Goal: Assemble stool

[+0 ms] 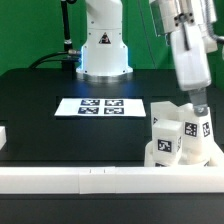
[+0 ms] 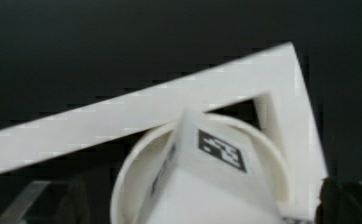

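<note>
The round white seat (image 1: 182, 156) lies in the corner of the white border rails at the exterior view's lower right. Three white block legs stand upright on it, two (image 1: 167, 131) to the left and one (image 1: 197, 127) to the right, showing black-and-white tags. My gripper (image 1: 200, 106) hangs just over the right-hand leg. In the wrist view the tagged leg (image 2: 226, 152) rises from the seat's ring (image 2: 146, 165) between my fingers (image 2: 46, 200). The gripper (image 2: 196, 208) is open, its fingers well apart on either side of the leg.
The marker board (image 1: 100, 106) lies flat mid-table. A long white border rail (image 1: 90, 179) runs along the front edge and another (image 2: 142, 115) meets it at the corner by the seat. The robot base (image 1: 103, 50) stands at the back.
</note>
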You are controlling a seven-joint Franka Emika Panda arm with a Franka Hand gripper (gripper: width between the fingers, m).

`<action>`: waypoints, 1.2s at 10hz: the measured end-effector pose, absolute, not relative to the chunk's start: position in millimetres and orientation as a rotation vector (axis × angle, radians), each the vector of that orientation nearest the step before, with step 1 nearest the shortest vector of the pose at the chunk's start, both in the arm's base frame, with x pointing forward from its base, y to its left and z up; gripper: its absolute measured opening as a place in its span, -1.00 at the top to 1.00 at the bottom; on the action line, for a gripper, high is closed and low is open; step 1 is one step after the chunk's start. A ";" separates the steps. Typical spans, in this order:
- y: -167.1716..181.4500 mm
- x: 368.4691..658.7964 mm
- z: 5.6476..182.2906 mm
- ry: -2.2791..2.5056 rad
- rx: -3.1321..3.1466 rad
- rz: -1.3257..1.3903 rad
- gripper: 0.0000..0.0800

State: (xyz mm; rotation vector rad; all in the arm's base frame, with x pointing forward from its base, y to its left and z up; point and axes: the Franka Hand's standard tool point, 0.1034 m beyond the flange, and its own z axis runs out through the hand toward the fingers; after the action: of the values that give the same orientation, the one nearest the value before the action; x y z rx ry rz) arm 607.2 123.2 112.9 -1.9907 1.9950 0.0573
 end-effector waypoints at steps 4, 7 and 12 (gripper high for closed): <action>125.8 606.2 115.1 1.587 -2.343 0.010 -0.62; 129.1 605.2 117.3 1.188 -2.621 -0.052 -0.62; 136.4 602.2 115.6 0.440 -2.911 -0.149 -0.62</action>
State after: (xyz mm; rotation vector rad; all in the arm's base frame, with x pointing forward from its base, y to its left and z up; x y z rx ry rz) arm 602.2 136.4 115.6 -2.9110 0.4398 -0.1488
